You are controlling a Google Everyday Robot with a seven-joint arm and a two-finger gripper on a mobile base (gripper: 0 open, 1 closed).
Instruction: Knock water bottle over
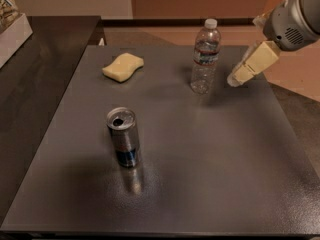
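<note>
The water bottle [204, 56] stands upright at the back of the grey table [200, 164], right of centre. It is clear and ribbed, with a white cap and a red, white and blue label band. My gripper [236, 80] comes in from the upper right on a grey arm. Its cream-coloured fingers hang just right of the bottle at about mid-height, a small gap away and not touching it.
A silver and blue drink can [123, 136] stands open-topped at the front left of centre. A yellow sponge [123, 67] lies at the back left. A dark counter [40, 84] adjoins the table's left side. The table's right edge drops to the floor.
</note>
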